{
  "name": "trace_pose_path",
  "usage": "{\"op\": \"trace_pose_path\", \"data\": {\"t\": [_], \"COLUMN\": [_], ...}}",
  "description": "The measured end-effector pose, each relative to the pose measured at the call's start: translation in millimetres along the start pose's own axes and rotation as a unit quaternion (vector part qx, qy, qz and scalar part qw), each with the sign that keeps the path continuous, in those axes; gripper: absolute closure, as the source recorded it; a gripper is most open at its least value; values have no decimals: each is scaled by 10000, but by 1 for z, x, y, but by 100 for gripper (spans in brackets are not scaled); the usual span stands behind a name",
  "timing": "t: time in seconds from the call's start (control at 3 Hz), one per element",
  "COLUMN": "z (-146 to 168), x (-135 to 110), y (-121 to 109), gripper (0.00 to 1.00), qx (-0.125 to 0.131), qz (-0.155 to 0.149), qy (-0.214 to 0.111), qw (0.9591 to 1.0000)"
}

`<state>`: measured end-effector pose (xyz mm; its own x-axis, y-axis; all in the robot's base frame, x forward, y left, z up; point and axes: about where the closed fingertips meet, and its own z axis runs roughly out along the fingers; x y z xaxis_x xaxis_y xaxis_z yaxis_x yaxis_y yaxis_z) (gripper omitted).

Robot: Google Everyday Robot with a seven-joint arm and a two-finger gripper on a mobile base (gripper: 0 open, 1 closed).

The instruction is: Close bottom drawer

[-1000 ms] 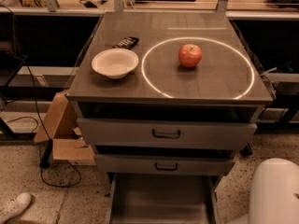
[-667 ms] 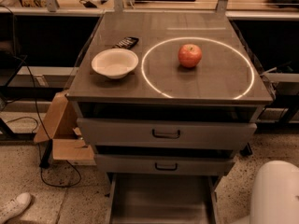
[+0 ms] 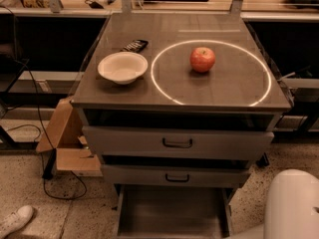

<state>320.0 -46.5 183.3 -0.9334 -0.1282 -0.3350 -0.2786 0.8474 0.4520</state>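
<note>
The bottom drawer [image 3: 172, 215] stood pulled out below the middle drawer [image 3: 174, 176]. A white robot part [image 3: 291, 205] was near its right side. The gripper was outside the view, so I cannot tell its state.

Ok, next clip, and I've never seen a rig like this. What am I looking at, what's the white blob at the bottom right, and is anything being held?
There is one camera view, looking down on the front of a grey cabinet; where the camera is mounted is not on record. The white rounded shape appears to be part of the robot, a mobile base with one arm. Its gripper is not in view, so nothing can be seen held. On the cabinet top are a white bowl, a small dark object behind it, and a red apple inside a bright ring. Below are three drawers. The bottom drawer is pulled out, showing its flat grey tray. This is the one to be closed.
</note>
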Motion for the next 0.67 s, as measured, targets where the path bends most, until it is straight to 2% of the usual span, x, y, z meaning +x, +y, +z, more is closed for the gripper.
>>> {"op": "trace_pose_path", "data": {"t": [0.33,0.67], "z": [10,10], "x": [-18,-17], "y": [9,9], "gripper": [100,100], "qx": [-47,-51], "qz": [-75,-71], "qy": [-100,-93], "qw": [9999,9999]}}
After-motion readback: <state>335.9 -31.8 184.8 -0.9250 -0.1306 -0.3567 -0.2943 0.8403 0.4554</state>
